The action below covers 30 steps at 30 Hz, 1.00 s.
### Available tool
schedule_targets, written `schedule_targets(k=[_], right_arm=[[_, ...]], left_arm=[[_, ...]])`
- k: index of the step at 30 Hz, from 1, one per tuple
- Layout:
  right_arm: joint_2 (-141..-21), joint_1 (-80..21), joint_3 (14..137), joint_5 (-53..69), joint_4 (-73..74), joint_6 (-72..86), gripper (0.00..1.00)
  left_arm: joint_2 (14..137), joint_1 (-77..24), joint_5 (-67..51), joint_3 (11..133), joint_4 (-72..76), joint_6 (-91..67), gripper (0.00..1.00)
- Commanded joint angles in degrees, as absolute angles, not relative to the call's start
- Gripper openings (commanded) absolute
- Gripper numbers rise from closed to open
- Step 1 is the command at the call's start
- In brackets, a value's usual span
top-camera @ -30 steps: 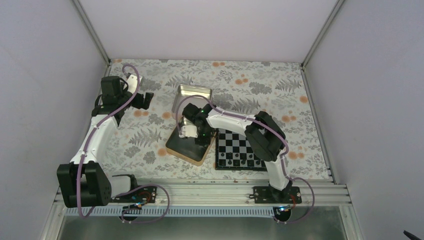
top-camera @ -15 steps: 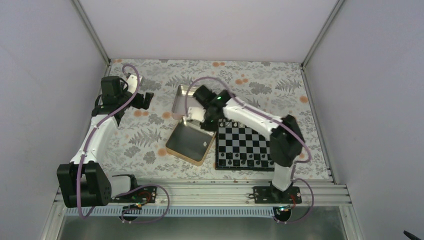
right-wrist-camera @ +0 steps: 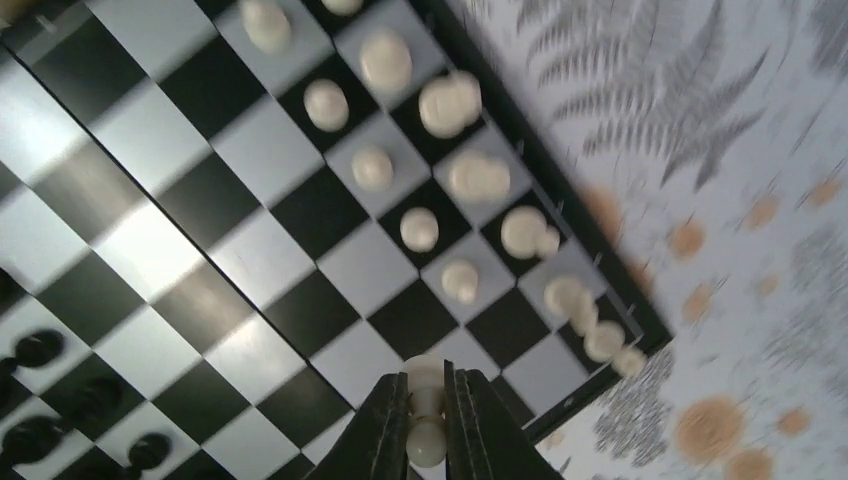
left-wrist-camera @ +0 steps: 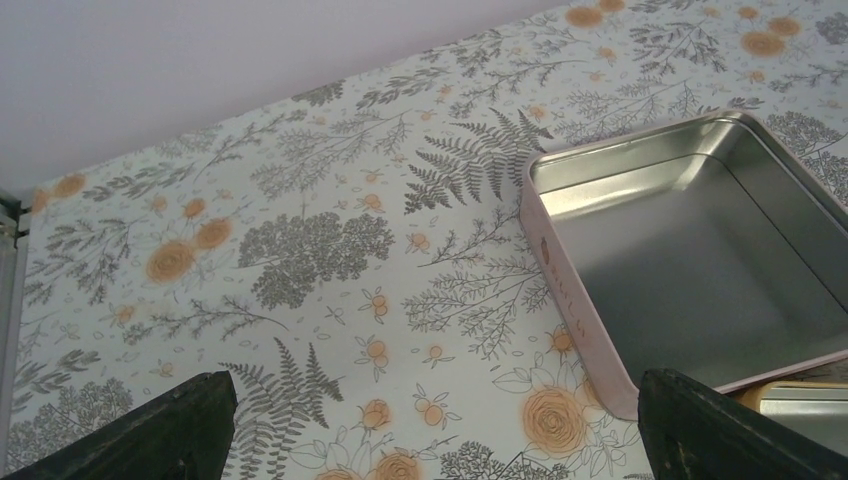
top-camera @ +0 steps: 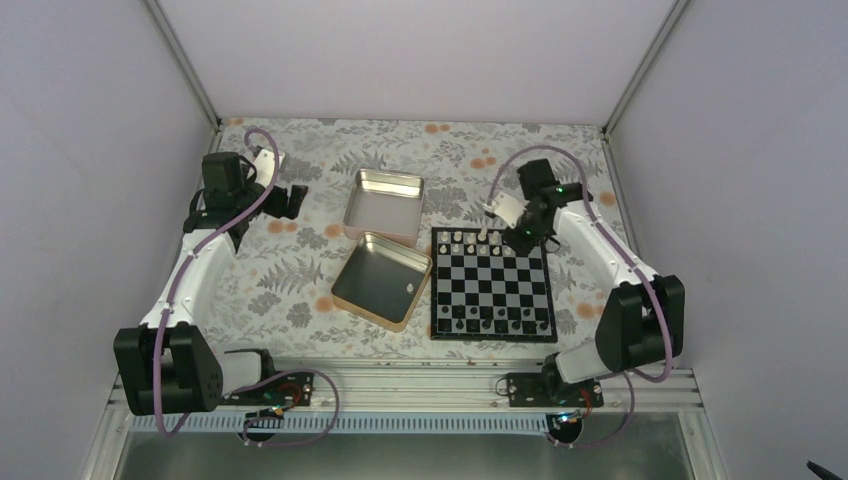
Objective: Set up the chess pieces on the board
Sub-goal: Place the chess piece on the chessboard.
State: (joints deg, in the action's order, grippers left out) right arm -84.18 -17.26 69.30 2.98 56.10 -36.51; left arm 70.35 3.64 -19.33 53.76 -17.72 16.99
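Observation:
The black-and-silver chequered board [top-camera: 493, 286] lies right of centre on the table. Several cream-white chess pieces [top-camera: 470, 240] stand along its far rows, and dark pieces [top-camera: 487, 324] along its near row. My right gripper [top-camera: 524, 230] hovers over the board's far right corner, shut on a cream-white pawn [right-wrist-camera: 425, 412]. In the right wrist view the board [right-wrist-camera: 190, 250] lies below it with several cream pieces [right-wrist-camera: 418, 228] standing on it. My left gripper [top-camera: 292, 200] is open and empty at the far left, over the floral table [left-wrist-camera: 330, 300].
Two shallow metal tins lie left of the board: one at the back [top-camera: 385, 205], seen also in the left wrist view [left-wrist-camera: 690, 260], and a gold-rimmed one [top-camera: 380, 280] nearer. White walls enclose the table on three sides.
My right arm has swung from the near tin across to the board's far right corner, carrying the cream pawn. The left arm has not moved.

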Motion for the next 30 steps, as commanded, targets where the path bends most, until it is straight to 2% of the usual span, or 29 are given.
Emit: schedule_targets(k=[1,6,30], right_arm=[[-84.1,-10.7,63.7,5.6,53.0,-40.0,0.1],[-87.5,-4.0,61.6,8.8,49.9,-41.8,0.1],[-98.0,-1.0,62.4,9.8,43.8,-42.3,0.11]], left_arm=[[70.1,3.9,-20.8,54.1,-17.2,17.3,1.0],[69.9,3.9,-20.7,54.1,-17.2,17.3,1.0],[70.0,3.9,-20.1,54.1,-17.3,17.3,1.0]])
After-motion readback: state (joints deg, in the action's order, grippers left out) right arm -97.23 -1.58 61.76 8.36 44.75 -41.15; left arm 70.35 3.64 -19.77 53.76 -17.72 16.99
